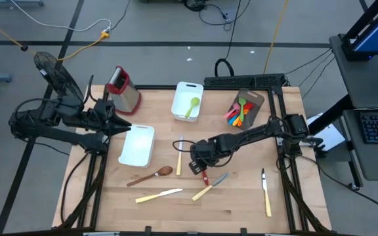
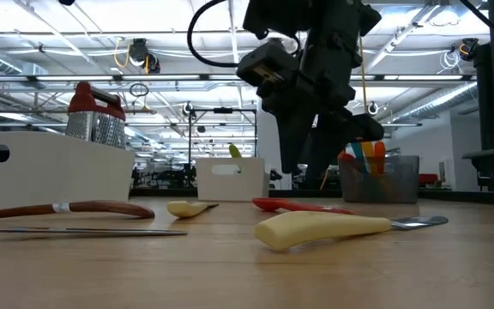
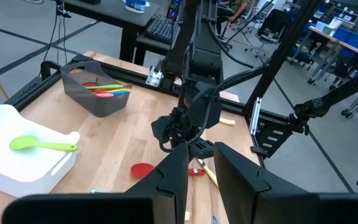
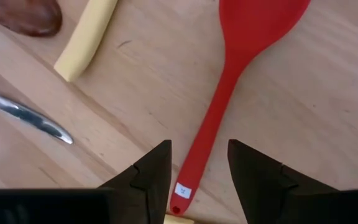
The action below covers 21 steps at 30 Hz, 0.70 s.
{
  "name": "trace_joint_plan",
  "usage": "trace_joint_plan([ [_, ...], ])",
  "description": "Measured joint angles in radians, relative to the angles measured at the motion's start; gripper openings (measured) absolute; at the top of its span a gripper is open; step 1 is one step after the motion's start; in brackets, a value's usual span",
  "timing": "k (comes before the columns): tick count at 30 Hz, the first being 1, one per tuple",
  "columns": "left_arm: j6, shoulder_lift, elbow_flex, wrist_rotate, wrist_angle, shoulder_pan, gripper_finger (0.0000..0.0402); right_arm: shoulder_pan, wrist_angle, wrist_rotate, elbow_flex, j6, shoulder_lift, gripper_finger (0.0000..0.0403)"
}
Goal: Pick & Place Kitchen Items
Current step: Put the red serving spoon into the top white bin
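A red silicone spoon (image 4: 241, 62) lies flat on the wooden table, in the middle (image 1: 205, 176). My right gripper (image 4: 199, 180) hangs open just above the free end of its handle (image 4: 182, 190), one finger on either side and clear of it. In the low view the spoon (image 2: 303, 205) rests on the table below the gripper (image 2: 303, 137). My left gripper (image 1: 122, 126) waits at the table's left, beside an empty white tub (image 1: 138, 144), with a narrow gap between its fingers (image 3: 201, 180). A wooden spoon (image 1: 151, 176) and cream-handled knives (image 1: 159, 195) (image 1: 209, 187) (image 1: 266, 191) (image 1: 179, 156) lie about.
A red-topped metal grater (image 1: 123, 88) stands at the far left. A white tub (image 1: 182, 92) at the far middle holds a green spoon (image 1: 192, 108). A dark holder (image 1: 249, 98) at the far right holds several coloured utensils. A knife handle (image 4: 89, 37) lies close to the red spoon.
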Motion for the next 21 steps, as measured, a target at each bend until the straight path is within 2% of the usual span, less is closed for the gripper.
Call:
trace_joint_plan([
  [12, 0.008, 0.0, 0.0, -0.01, -0.001, 0.0, 0.0081, -0.012, 0.006, 0.001, -0.007, -0.017, 0.0, 0.0153],
  [21, 0.011, 0.0, 0.0, -0.032, -0.007, 0.0, 0.0081, -0.014, 0.084, 0.0, -0.003, -0.053, 0.12, 0.0153],
])
